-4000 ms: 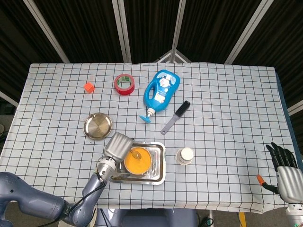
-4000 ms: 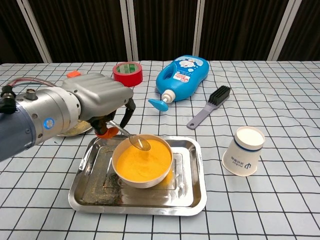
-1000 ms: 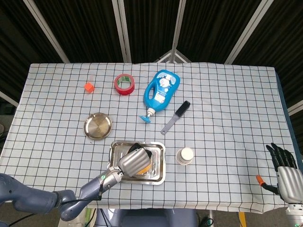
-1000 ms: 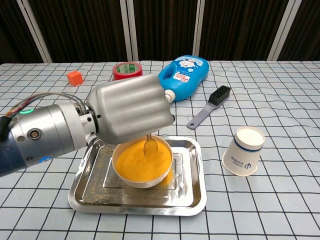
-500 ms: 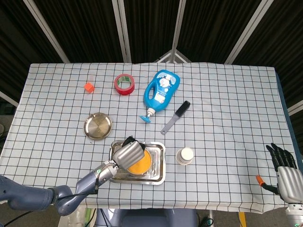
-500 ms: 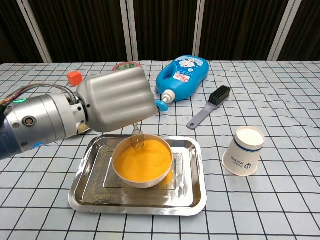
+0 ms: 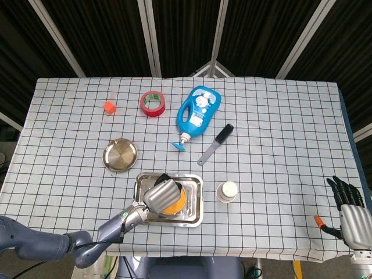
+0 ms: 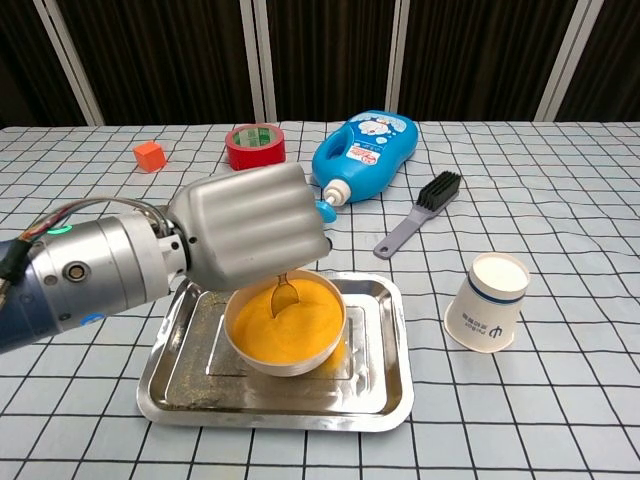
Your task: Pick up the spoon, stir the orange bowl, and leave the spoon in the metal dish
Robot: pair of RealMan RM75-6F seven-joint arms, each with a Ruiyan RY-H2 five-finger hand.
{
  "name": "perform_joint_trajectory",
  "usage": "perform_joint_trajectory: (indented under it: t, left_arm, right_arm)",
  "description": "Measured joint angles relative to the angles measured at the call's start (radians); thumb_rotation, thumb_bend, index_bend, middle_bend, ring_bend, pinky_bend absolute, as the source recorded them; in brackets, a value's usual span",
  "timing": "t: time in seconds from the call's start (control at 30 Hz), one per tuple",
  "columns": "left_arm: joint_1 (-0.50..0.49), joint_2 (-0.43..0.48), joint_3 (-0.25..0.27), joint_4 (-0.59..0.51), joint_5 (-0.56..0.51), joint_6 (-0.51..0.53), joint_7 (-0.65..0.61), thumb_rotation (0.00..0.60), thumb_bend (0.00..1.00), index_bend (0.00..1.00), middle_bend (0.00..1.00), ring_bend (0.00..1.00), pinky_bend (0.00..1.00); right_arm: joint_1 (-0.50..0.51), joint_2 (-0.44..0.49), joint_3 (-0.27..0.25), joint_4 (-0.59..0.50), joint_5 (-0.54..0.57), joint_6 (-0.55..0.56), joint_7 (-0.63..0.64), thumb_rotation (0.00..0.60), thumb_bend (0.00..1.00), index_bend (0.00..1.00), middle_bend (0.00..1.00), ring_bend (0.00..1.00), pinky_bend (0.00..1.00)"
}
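Left hand [image 8: 250, 232] grips the spoon [image 8: 283, 293], its tip dipped in the orange bowl [image 8: 285, 325] at lower centre, inside the metal dish [image 8: 390, 385]. Right hand [image 7: 350, 210], lower right corner, holds nothing, fingers apart.

The left hand [image 8: 252, 232] has a smooth, ribbed silver-grey metal back shaped like a shell. Behind it sits a thick brushed-silver cylindrical wrist with a round socket and a small green light, thin red and grey cables looping over it. Further back the forearm turns blue-grey. The right hand [image 7: 349, 210] has black fingers, a silver-grey palm, and an orange tab beside it.
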Motion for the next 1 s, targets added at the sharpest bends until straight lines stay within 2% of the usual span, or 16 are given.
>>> perform_joint_trajectory:
  t: [0.3, 0.8, 1.0]
  left_arm:
    - [0.007, -0.022, -0.025, -0.013, 0.007, 0.011, 0.0, 0.6, 0.65, 0.8, 1.0, 1.0, 1.0]
    - [0.025, 0.068, -0.036, -0.097, 0.044, 0.03, -0.031, 0.6, 0.65, 0.8, 1.0, 1.0, 1.0]
    - [0.029, 0.073, -0.042, -0.11, 0.04, 0.023, -0.037, 0.6, 0.65, 0.8, 1.0, 1.0, 1.0]
  right_arm:
    - [0.0, 0.002, 0.001, 0.0, 0.003, -0.001, 0.004, 0.6, 0.31, 0.0, 0.0, 0.0, 0.0]
    - [0.0, 0.0, 0.001, -0.001, 0.002, -0.002, 0.0, 0.6, 0.31, 0.0, 0.0, 0.0, 0.0]
    - [0.0, 0.001, 0.001, -0.003, 0.003, -0.001, 0.001, 0.6, 0.31, 0.0, 0.0, 0.0, 0.0]
